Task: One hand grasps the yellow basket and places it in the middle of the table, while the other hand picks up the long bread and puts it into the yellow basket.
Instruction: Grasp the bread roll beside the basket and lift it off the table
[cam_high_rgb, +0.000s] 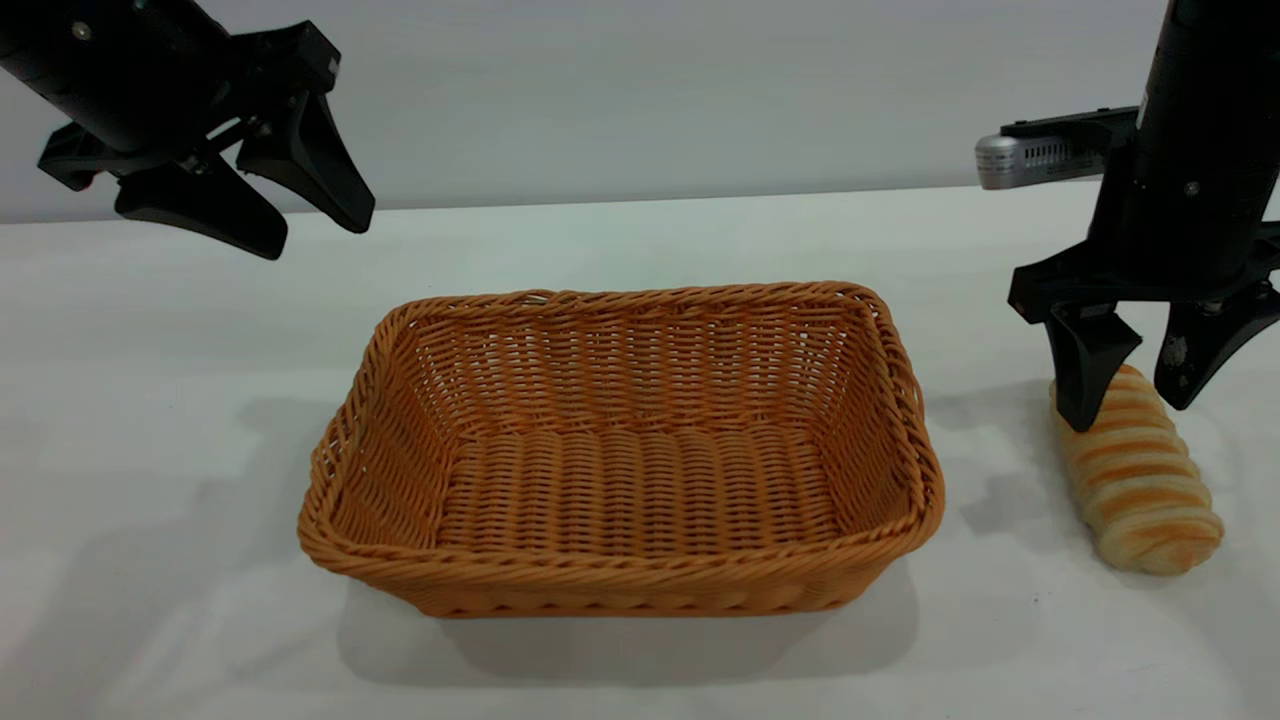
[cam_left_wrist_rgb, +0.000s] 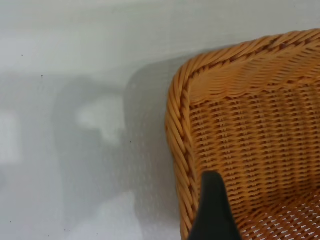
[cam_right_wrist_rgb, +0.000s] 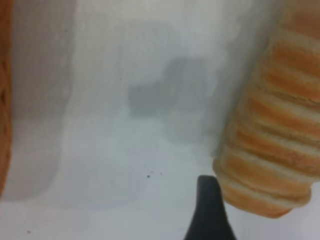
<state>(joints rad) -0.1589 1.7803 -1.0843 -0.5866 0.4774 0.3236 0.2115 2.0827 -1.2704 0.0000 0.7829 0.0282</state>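
White tabletop (cam_high_rgb: 640, 240) runs wide under a pale wall, and we see the yellow basket (cam_high_rgb: 625, 455) sitting square in the middle of it, upright, with nothing inside. Off to its right, well apart from the braided rim, the long bread (cam_high_rgb: 1140, 480) lies flat on the table, pointing toward the camera.

We've got the right gripper (cam_high_rgb: 1135, 385) down over the far end of that loaf, pointing straight at the table. Its jaws stand wide, one finger (cam_high_rgb: 1085, 375) in front of the bread's left flank and the other off to the loaf's right, so the loaf's end sits between them. We can't tell whether either finger actually touches the crust. From the right wrist view we catch one dark fingertip (cam_right_wrist_rgb: 207, 210) just beside the bread (cam_right_wrist_rgb: 272, 130), with table showing around it.

Up at the far left, the left gripper (cam_high_rgb: 315, 235) hangs high above the table, jaws spread, holding nothing. Its wrist view looks down on a corner of the basket (cam_left_wrist_rgb: 240, 120), one fingertip (cam_left_wrist_rgb: 212, 207) in front of the weave.
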